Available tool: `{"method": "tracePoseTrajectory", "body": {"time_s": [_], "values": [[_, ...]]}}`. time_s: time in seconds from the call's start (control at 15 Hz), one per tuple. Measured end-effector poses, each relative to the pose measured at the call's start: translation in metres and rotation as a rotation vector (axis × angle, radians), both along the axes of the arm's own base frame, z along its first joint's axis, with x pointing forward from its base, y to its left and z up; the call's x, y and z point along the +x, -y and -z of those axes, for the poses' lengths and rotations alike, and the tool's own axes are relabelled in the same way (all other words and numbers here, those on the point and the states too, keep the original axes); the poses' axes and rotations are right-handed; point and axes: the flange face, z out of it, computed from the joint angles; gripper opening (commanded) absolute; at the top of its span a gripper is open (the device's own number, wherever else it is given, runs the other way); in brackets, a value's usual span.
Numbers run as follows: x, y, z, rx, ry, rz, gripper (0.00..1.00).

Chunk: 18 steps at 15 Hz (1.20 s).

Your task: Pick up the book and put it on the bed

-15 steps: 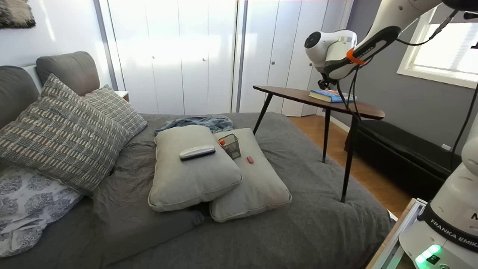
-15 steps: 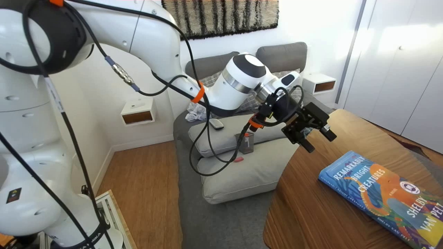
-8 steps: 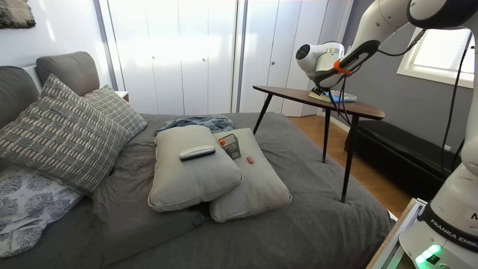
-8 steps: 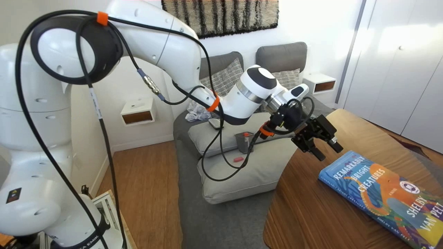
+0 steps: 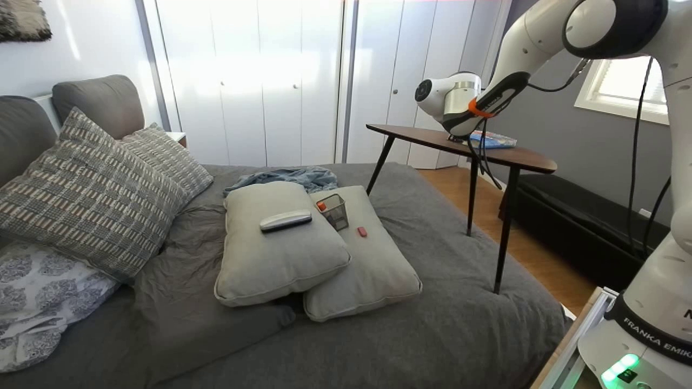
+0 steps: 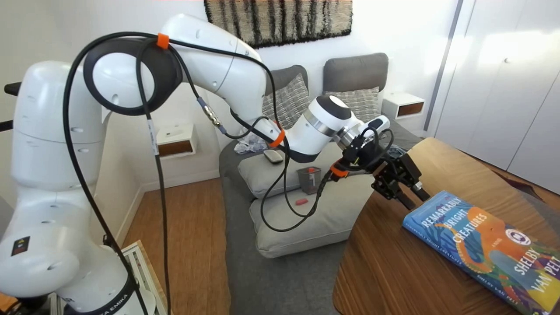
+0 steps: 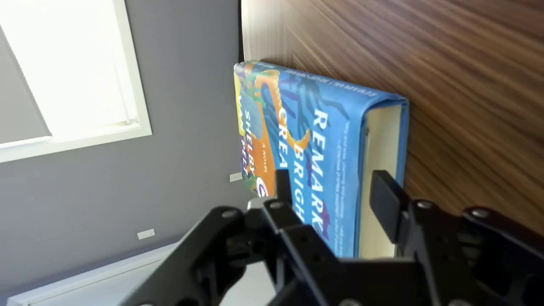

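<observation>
The book (image 6: 477, 245) has a blue cover with orange and yellow print. It lies flat on the wooden side table (image 6: 380, 262) in both exterior views (image 5: 496, 141). The wrist view shows its cover and pale page edge (image 7: 378, 170). My gripper (image 6: 414, 199) is low over the table, just short of the book's near end. In the wrist view my gripper (image 7: 331, 180) is partly open with nothing held; one finger appears over the cover, the other over the page edge. Contact cannot be told. The bed (image 5: 432, 335) has a dark grey blanket and stands beside the table.
Two light pillows (image 5: 281, 254) lie on the bed, bearing a silver-and-black case (image 5: 285, 220), a mesh basket (image 5: 336, 212) and a small red item (image 5: 362, 231). Plaid cushions (image 5: 86, 189) lie at the head. The table's thin black legs (image 5: 505, 232) stand by the bed. Cables hang from the arm.
The arm has come lower and my gripper has moved closer to the book's near end. The gap between its fingers looks narrower. The book has not moved.
</observation>
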Motion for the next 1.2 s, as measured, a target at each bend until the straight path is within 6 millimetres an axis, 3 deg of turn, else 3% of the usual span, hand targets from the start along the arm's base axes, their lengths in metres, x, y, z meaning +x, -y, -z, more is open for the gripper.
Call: {"method": "tracePoseTrajectory", "body": {"time_s": [0.13,0.33,0.4,0.8,0.93,1.0,1.2], "values": [[0.001,-0.001,0.006,-0.015,-0.022,0.019,0.08],[0.0,-0.001,0.015,-0.031,-0.05,0.041,0.09],[0.0,-0.001,0.018,-0.034,-0.059,0.046,0.21],[-0.001,0.003,0.026,-0.048,-0.093,0.067,0.63],[-0.001,0.003,0.026,-0.05,-0.097,0.068,0.23],[-0.002,0.003,0.025,-0.051,-0.099,0.07,0.21],[-0.002,0.004,0.026,-0.053,-0.103,0.074,0.01]]}}
